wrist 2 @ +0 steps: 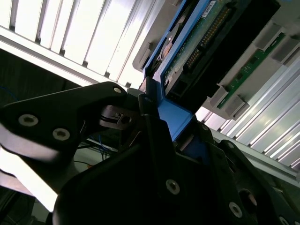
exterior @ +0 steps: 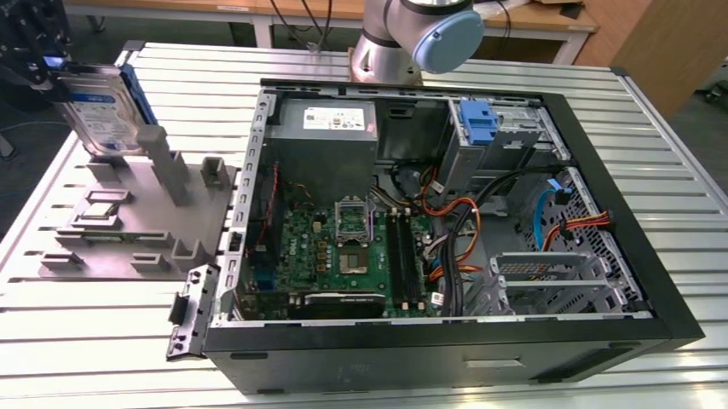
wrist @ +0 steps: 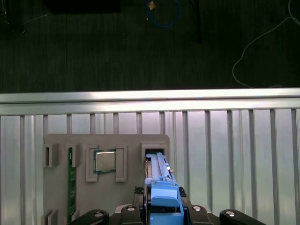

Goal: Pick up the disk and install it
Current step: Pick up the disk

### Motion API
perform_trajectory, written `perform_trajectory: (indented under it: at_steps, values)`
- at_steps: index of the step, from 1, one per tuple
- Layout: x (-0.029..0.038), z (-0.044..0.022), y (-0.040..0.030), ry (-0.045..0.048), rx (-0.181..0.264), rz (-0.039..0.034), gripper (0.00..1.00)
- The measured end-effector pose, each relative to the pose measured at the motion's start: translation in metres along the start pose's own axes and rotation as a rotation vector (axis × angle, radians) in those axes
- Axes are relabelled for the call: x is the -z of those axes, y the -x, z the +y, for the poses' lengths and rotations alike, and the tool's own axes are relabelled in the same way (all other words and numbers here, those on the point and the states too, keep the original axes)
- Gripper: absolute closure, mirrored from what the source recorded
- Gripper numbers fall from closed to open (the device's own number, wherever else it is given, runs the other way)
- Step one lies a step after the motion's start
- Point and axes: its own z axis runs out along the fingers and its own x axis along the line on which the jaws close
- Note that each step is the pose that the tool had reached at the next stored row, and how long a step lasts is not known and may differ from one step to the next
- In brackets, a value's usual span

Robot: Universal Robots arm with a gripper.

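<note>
The disk, a grey drive with a blue-and-white label in a blue carrier, stands upright at the back corner of the grey parts holder on the exterior view's left. My gripper is shut on its upper end. In the first wrist view the blue carrier sits between my fingers, and the disk's far end reaches the holder's slot. I cannot tell whether it has left the slot. In the second wrist view the gripper clamps the blue carrier, with the disk's circuit board beyond.
An open computer case lies on the slatted metal table to the exterior view's right. It holds a motherboard, a grey power supply, a blue bracket in the drive bay and loose cables. The holder carries a processor and a memory stick.
</note>
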Motion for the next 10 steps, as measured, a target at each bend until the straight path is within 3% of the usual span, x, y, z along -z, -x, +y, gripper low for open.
perform_trajectory:
  at_steps: [10]
  values:
    - [0.0034, 0.0000, 0.0002, -0.0001, 0.000, 0.0000, 0.63]
